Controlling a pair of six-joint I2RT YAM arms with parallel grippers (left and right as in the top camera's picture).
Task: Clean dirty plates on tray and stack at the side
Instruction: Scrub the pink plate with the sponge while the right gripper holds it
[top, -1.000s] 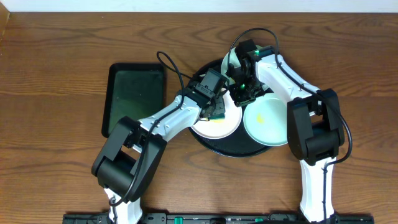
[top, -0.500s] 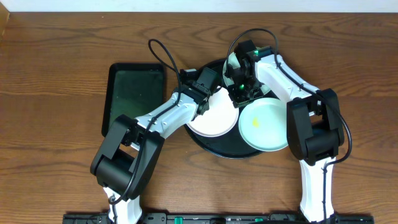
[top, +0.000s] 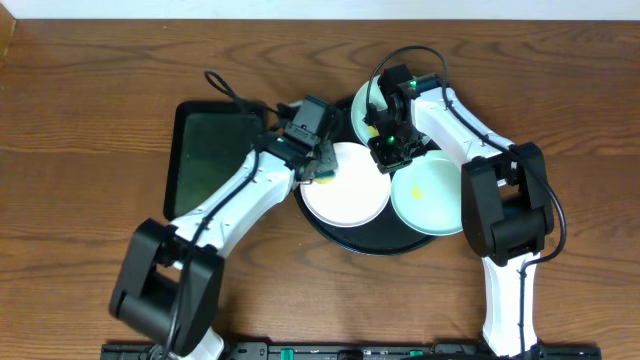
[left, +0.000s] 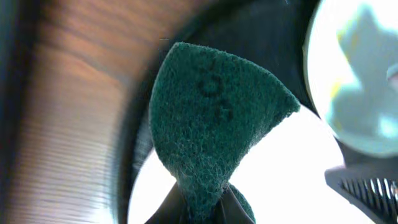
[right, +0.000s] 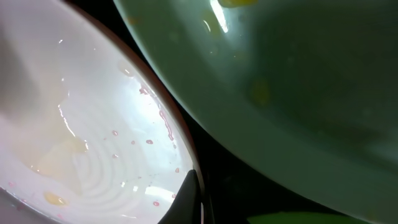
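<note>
The black round tray (top: 366, 238) holds a white plate (top: 350, 195), a mint plate (top: 432, 195) with a yellow smear at the right, and a second mint plate (top: 364, 103) at the back. My left gripper (top: 320, 168) is shut on a dark green scouring pad (left: 211, 118), held over the white plate's left rim (left: 280, 174). My right gripper (top: 388, 152) pinches the white plate's far right rim (right: 81, 143); one finger (right: 189, 199) lies against the rim. The mint plate (right: 280, 74) overlaps beside it.
A smaller rectangular dark-green tray (top: 215, 155) lies on the wooden table (top: 90, 120) left of the black tray, just beyond my left arm. Both arms cross over the black tray's back half. Cables loop above both wrists.
My left gripper has drawn the pad leftward, from the white plate's middle to its left rim. The white plate has shifted slightly. The right gripper stays at the rim.
</note>
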